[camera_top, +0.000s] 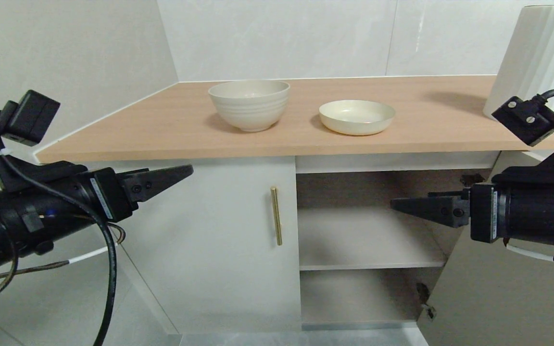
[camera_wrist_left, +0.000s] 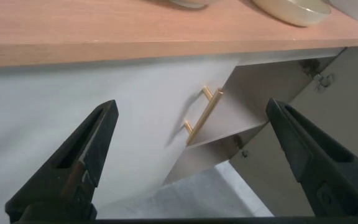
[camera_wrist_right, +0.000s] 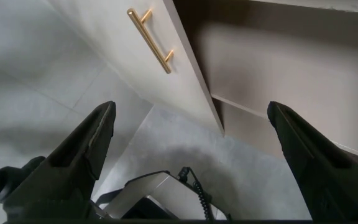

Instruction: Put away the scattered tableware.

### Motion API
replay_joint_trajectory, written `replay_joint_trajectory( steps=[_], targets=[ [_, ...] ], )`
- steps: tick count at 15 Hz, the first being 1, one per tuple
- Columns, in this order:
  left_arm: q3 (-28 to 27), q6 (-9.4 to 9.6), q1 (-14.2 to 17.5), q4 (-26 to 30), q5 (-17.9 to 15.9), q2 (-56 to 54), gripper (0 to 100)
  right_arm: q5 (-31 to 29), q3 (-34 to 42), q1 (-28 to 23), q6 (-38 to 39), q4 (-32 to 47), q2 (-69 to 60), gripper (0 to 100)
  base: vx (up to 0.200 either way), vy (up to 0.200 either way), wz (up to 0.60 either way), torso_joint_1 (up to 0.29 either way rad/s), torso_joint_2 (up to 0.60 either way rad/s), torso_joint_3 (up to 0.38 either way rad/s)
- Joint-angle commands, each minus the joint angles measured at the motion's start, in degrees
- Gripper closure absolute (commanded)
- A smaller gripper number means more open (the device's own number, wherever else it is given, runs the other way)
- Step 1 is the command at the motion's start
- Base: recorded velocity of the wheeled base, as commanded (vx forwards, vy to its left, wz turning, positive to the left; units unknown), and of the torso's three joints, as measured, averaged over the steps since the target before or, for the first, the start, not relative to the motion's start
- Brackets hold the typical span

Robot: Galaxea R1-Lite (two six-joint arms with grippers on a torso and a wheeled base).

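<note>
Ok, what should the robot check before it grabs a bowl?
1. The left gripper is open, holding nothing: ok.
2. The right gripper is open, holding nothing: ok.
3. The bowl stands upright on the counter, apart from the dish: ok.
4. The cupboard is open on the right, shelf in view: ok.
5. No leftovers in the bowl: cannot tell.
6. Tableware put away: not ok, both sit on the counter.

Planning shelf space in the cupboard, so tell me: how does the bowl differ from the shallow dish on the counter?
The bowl is tall and deep; the shallow dish is low and flat. The bowl has ridged bands around its outside; the shallow dish has a smooth wall. Both are cream-coloured, upright, and stand apart on the wooden counter.
</note>
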Motion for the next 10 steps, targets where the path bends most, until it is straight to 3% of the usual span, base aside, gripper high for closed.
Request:
replay_joint_trajectory(
  steps=[1, 4, 8, 10],
  targets=[
    [0.01, -0.03, -0.10, -0.01, 0.00, 0.67, 0, 0.01, 0.06, -0.11, -0.03, -0.04, 0.14, 0, 0.000, 0.000, 0.00, 0.000, 0.00, 0.000],
    [0.01, -0.12, -0.72, -0.10, -0.08, 2.16, 0, -0.08, 0.06, -0.28, -0.12, -0.04, 1.02, 0, 0.000, 0.000, 0.00, 0.004, -0.02, -0.011],
    [-0.08, -0.12, -0.72, -0.10, -0.08, 2.86, 0, -0.08, -0.03, -0.72, -0.12, -0.04, 1.64, 0, 0.000, 0.000, 0.00, 0.076, -0.26, -0.257],
    [-0.08, -0.03, -0.72, -0.10, 0.00, 3.22, 0, -0.17, -0.03, -0.72, -0.12, -0.04, 1.81, 0, 0.000, 0.000, 0.00, 0.139, -0.53, -0.315]
  ],
)
